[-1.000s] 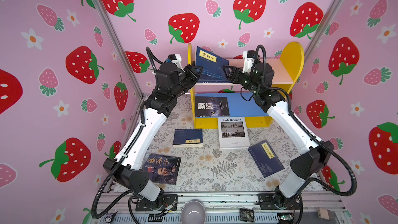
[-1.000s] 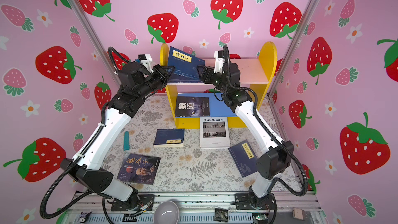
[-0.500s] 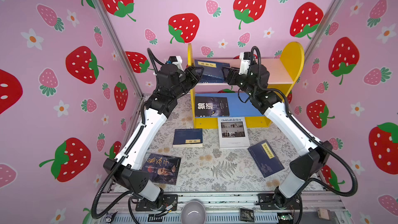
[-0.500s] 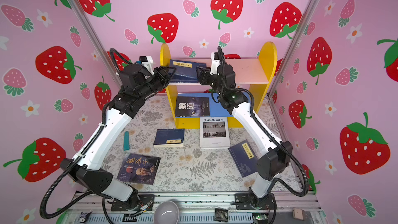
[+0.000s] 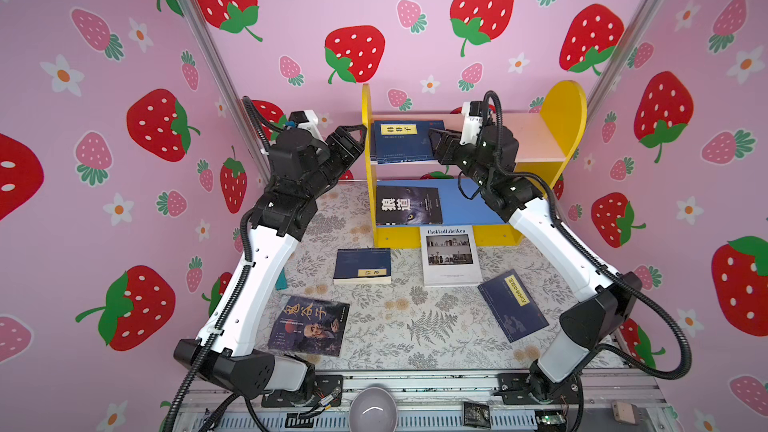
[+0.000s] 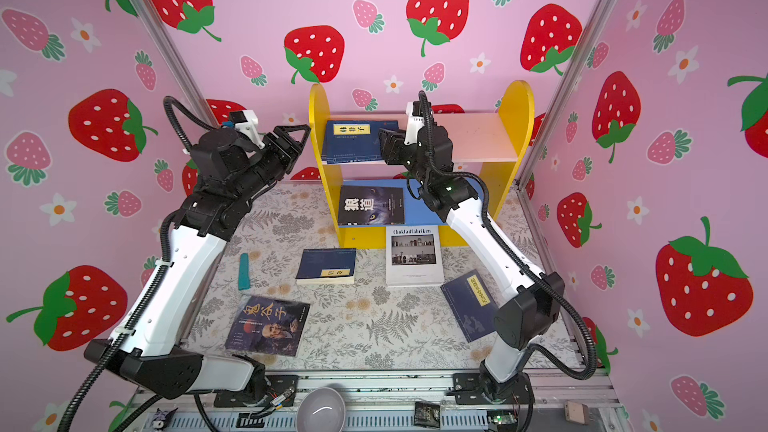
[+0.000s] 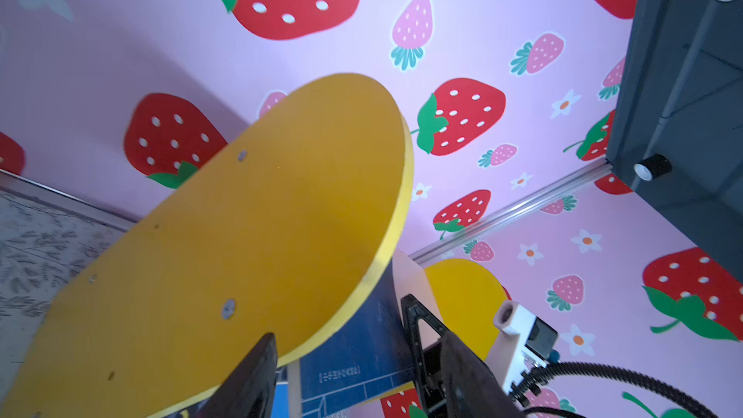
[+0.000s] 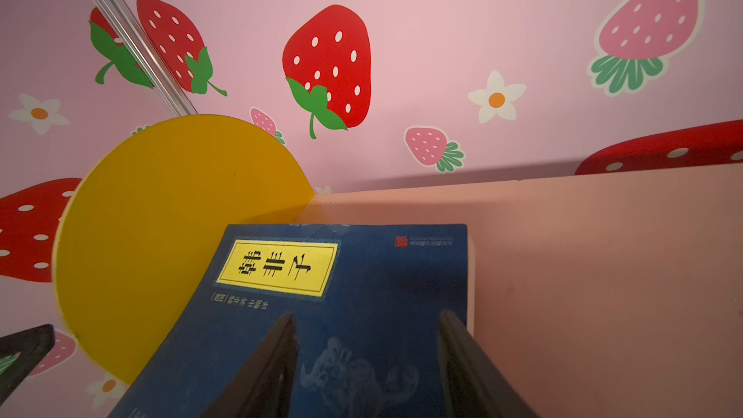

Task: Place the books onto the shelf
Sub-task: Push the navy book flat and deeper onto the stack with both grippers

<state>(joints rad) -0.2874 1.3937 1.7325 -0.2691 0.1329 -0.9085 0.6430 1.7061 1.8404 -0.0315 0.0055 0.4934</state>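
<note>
The right fingers [image 8: 273, 371] stand apart over the cover of the navy book [image 8: 382, 295], gripping nothing; its long axis seems to run left to right. The left fingers [image 7: 253, 384] are apart too, empty, just outside the yellow side panel [image 7: 241, 255] of the shelf [image 5: 563, 118]. That book lies flat on the pink upper board [image 5: 536, 139] against this panel; the wolf book [image 5: 407, 205] lies on the blue lower board [image 5: 457, 214]. 4 books wait on the bench [image 5: 415, 326], well below both arms: the portrait book [image 5: 309, 326] and a navy one [image 5: 361, 265] nearer the left arm, Chokladfabriken [image 5: 451, 255] and the tilted navy one [image 5: 511, 305] nearer the right.
</note>
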